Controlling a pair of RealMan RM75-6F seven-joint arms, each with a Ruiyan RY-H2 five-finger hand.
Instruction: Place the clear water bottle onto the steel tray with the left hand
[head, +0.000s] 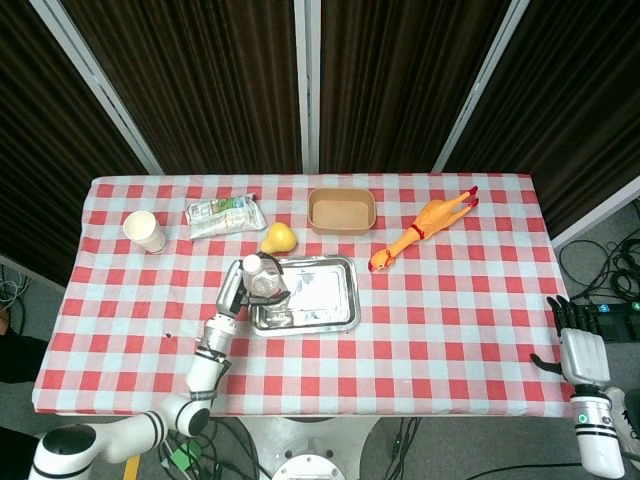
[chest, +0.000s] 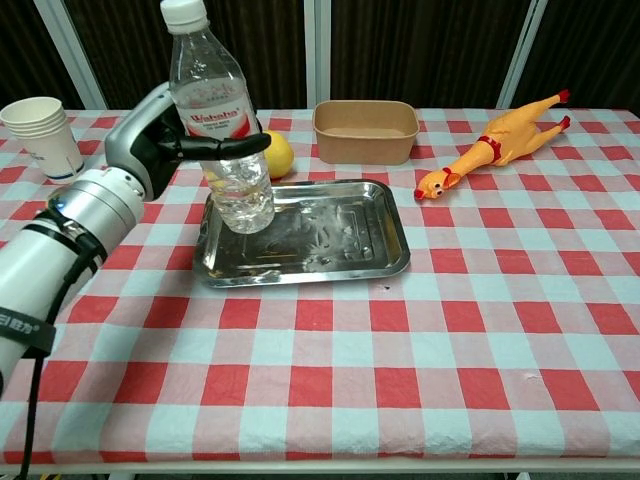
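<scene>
The clear water bottle with a white cap and red label stands upright over the left part of the steel tray; whether its base touches the tray I cannot tell. My left hand grips it around the middle, fingers wrapped across the label. In the head view the bottle is at the tray's left end, with the left hand beside it. My right hand hangs off the table's right edge, fingers apart and holding nothing.
A yellow pear lies just behind the bottle. A brown paper bowl and a rubber chicken sit behind and right of the tray. A paper cup stack and a snack packet are at the far left.
</scene>
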